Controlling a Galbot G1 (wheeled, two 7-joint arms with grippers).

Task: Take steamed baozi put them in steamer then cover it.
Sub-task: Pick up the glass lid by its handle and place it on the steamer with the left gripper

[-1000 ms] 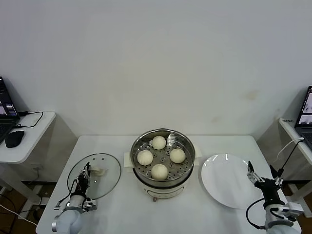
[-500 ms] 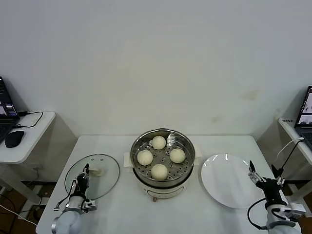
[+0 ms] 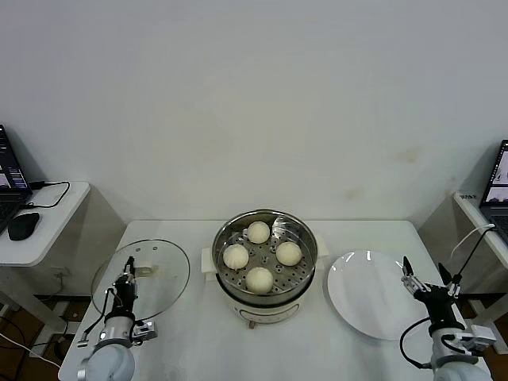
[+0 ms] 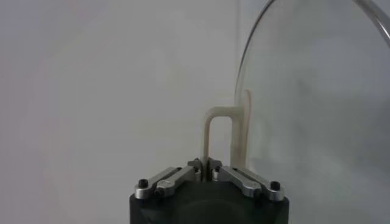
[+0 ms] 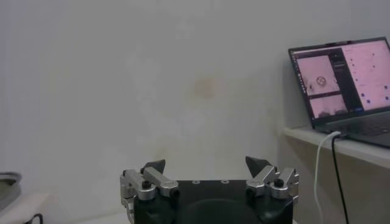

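Several cream-white steamed baozi (image 3: 259,232) lie inside the shiny steamer (image 3: 305,240), which sits on its cream pot base at the table's middle. To its left, the round glass lid (image 3: 159,274) hangs tilted above the table. My left gripper (image 3: 127,274) is shut on the lid's cream handle (image 4: 210,131); in the left wrist view the left gripper (image 4: 205,164) pinches that loop, and the lid's glass (image 4: 304,91) stands on edge beside it. My right gripper (image 3: 425,284) stays open and holds nothing at the plate's right edge; the right wrist view shows the right gripper (image 5: 206,164) with its fingers wide apart.
A flat white plate (image 3: 365,298) lies right of the steamer. A side table on the left carries a laptop and a mouse (image 3: 24,225). Another laptop (image 5: 341,82) sits on a shelf at the right. The white table (image 3: 190,349) ends close to both arms.
My left gripper has closed on the lid's handle and raised the lid off the table, tilting it and shifting it slightly left. The right arm has hardly moved.
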